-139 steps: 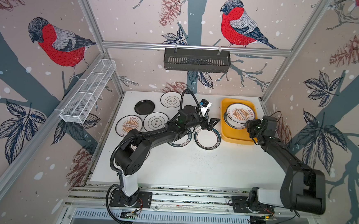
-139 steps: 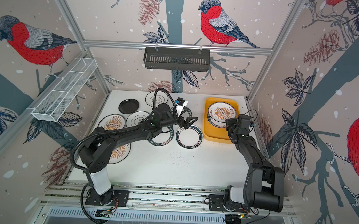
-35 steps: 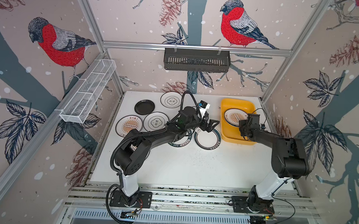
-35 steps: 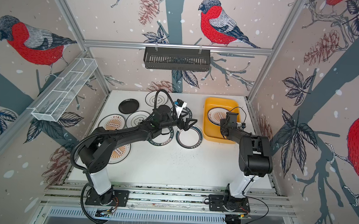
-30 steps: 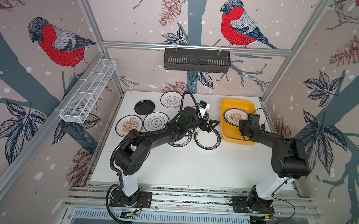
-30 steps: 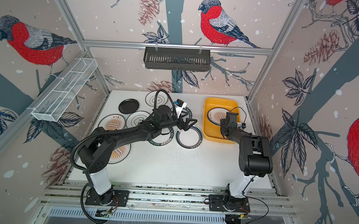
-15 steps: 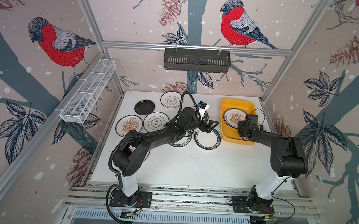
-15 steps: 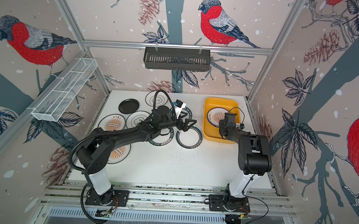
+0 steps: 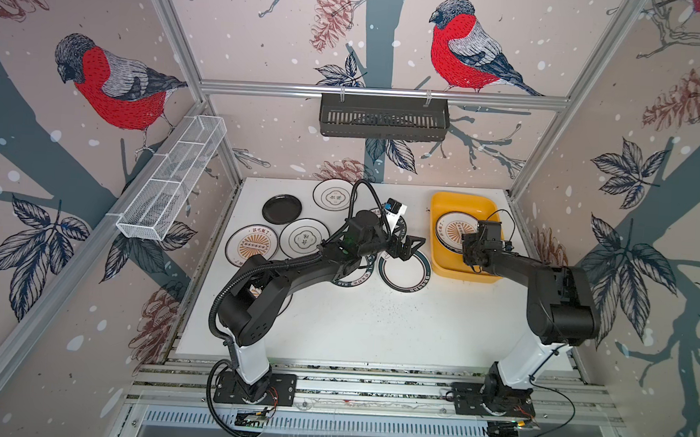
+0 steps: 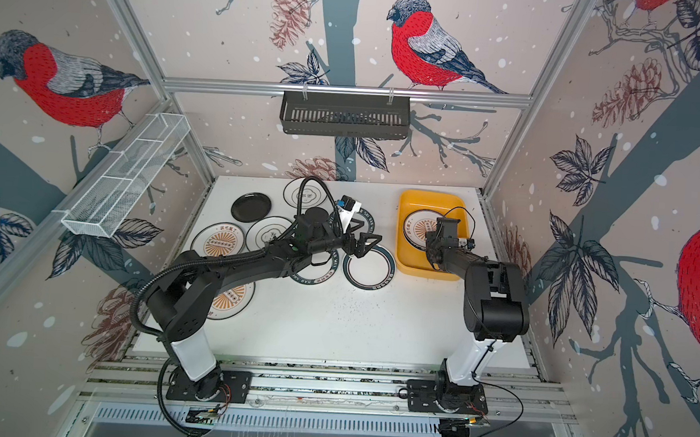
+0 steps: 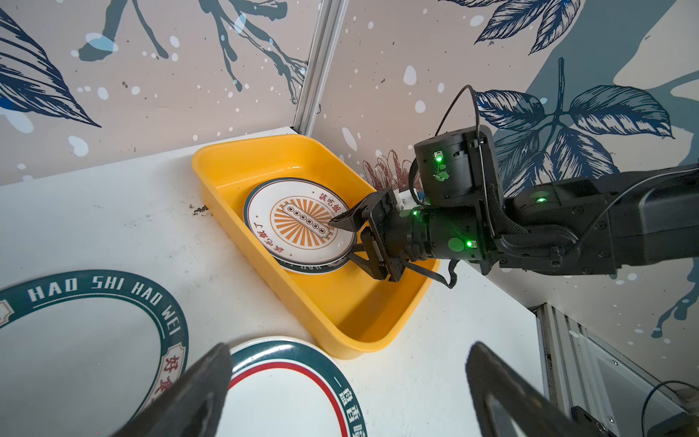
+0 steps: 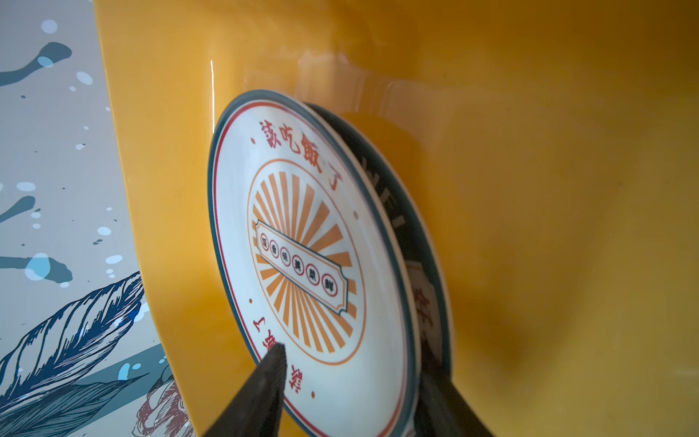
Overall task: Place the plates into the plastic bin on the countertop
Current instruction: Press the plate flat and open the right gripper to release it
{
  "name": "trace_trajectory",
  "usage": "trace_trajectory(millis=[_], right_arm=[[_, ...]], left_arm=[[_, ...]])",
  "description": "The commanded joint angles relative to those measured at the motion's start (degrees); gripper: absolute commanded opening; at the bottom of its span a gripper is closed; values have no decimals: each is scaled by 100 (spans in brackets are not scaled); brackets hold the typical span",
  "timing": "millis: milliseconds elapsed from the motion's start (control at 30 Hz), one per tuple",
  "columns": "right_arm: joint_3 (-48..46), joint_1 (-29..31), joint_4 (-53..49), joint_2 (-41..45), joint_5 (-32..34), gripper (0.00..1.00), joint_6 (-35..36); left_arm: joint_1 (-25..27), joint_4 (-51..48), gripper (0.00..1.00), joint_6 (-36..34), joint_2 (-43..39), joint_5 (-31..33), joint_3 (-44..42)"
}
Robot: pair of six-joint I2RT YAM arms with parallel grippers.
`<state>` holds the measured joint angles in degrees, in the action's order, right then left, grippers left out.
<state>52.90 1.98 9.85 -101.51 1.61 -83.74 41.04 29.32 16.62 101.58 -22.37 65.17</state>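
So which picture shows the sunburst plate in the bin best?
The right wrist view: the sunburst plate fills it, lettering readable. The left wrist view shows it smaller in the yellow bin. Both top views show it tiny, partly behind the right arm.

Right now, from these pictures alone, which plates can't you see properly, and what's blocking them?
Both wrist views: the lower plate in the yellow bin shows little beyond its dark rim; the sunburst plate covers the rest.
Both top views: the green-rimmed plate lies mostly under the left arm.
In a top view: the second sunburst plate is partly under that arm's elbow.
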Motion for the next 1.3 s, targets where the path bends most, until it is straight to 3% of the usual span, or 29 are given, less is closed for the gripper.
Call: trace_trajectory(millis=[0, 433, 1267], right_arm=[[28, 15, -408, 48, 110, 61, 52], [80, 41, -690, 279, 224, 76, 90], [386, 31, -1514, 492, 303, 88, 196]], left_arm=[[-1, 257, 97, -1, -76, -4, -36], [1, 368, 96, 34, -140, 13, -162], [1, 531, 96, 97, -297, 136, -425]])
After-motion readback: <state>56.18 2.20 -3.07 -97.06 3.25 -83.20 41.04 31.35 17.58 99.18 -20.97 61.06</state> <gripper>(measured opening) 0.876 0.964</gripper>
